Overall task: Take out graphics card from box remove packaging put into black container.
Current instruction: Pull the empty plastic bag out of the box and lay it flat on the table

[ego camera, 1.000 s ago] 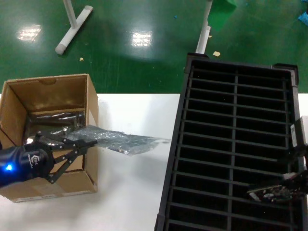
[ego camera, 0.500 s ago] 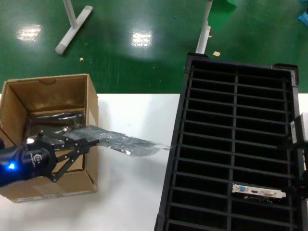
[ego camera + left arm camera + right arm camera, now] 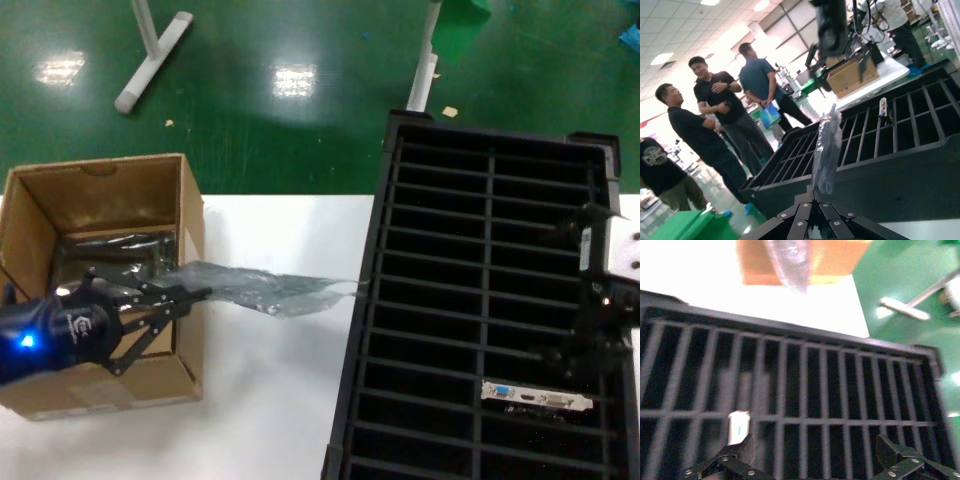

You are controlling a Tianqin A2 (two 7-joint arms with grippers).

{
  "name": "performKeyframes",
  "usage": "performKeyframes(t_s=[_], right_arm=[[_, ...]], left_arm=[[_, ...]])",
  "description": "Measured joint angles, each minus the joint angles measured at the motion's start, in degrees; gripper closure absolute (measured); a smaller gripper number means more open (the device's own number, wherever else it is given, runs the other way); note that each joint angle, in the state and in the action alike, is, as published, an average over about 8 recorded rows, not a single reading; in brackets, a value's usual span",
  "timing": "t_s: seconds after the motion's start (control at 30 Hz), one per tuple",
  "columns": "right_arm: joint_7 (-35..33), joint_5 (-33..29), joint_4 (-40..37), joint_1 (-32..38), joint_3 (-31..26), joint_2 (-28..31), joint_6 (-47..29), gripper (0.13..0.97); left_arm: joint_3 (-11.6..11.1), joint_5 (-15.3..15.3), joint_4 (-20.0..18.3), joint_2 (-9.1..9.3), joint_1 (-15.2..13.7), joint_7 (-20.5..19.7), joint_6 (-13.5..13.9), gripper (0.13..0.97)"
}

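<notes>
Pinching packaging (image 3: 270, 292): left tool (image 3: 190, 296) | right tool (image 3: 812, 460) wide | graphics card (image 3: 537, 398) half-hidden

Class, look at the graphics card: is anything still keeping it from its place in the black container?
Nothing visible: the graphics card already sits in a slot of the black container, bag off. The right gripper hangs open above it.

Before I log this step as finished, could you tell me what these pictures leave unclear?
- Graphics card: head view shows only its bracket; the board sits hidden in a slot of the black container.
- Box contents: head view, shadowed, partly behind the left claw holding the packaging.
- Right claw: right wrist view, blurred.
</notes>
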Motion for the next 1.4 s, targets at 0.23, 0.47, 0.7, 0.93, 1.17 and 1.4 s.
performKeyframes(t_s=[0.23, 0.47, 0.7, 0.93, 1.17, 1.4], right_arm=[[-4.53, -4.64, -4.32, -13.54, 8.14, -1.73, 15.21, 0.264], [-7.16, -6.50, -6.57, -19.73, 13.31, -4.34, 20.41, 0.178], [-7.99, -6.45, -5.78, -19.59, 14.74, -5.22, 16.53, 0.131], [-8.76, -6.78, -5.58, -20.05, 16.25, -6.23, 14.69, 0.129], [-9.42, -7.15, -5.54, -20.58, 17.57, -7.13, 13.58, 0.129], [-9.90, -7.44, -5.54, -20.95, 18.49, -7.79, 12.86, 0.129]], left_arm=[[0.70, 0.00, -1.36, -0.42, -0.33, -0.86, 0.00, 0.955], [1.60, 0.00, -3.63, -0.90, -0.71, -2.14, 0.00, 0.955], [2.13, 0.55, -5.90, -1.38, -0.92, -3.73, 0.00, 0.955], [1.70, 5.01, -6.59, -1.37, -0.90, -4.59, 0.00, 0.955], [-2.14, 13.32, -4.72, -0.32, -1.99, -4.15, 0.00, 0.955], [-6.38, 20.65, -0.90, 0.67, -4.22, -2.31, 0.00, 0.955]])
